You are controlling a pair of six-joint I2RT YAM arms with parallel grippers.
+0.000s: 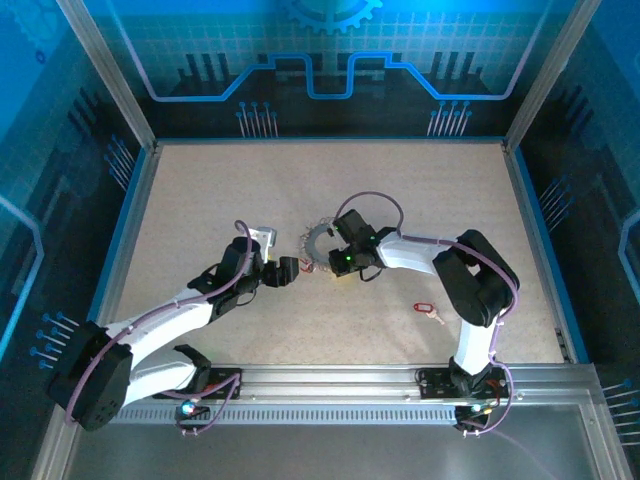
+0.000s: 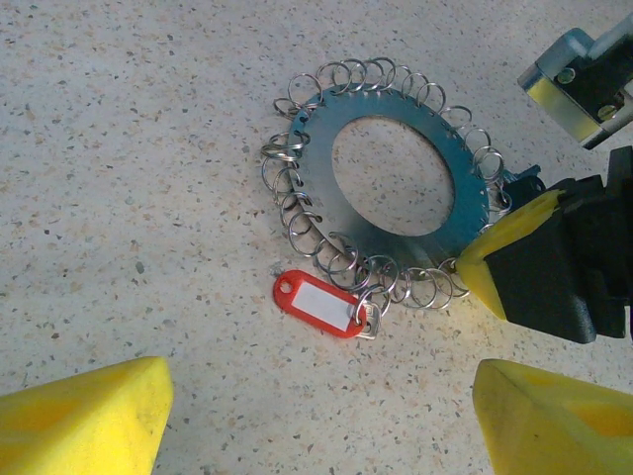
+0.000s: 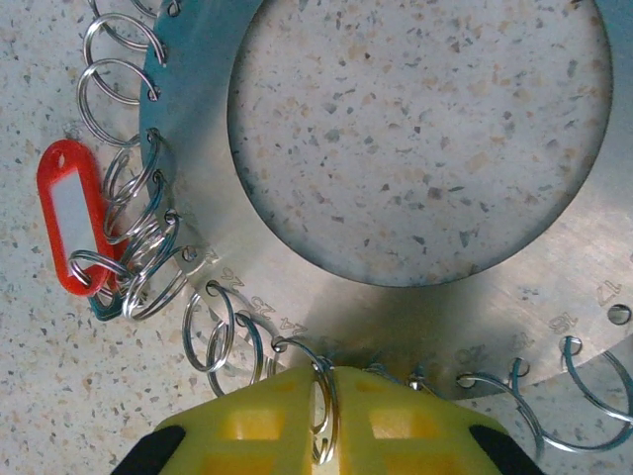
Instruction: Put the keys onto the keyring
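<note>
Holding keyring [image 3: 396,327] steady, we should pinch tight, not tug sideways. Right gripper [image 3: 326,406] squeezed shut on one little loop at keyring's edge. Left gripper [image 2: 318,411] wide open, nothing in it, up off to the left of keyring. Keyring lies flat on table [image 1: 200,200]: grey circle, shiny loops all round. One red key [image 2: 316,304] looks hooked on; other red key [image 1: 424,308] loose, well apart.
</note>
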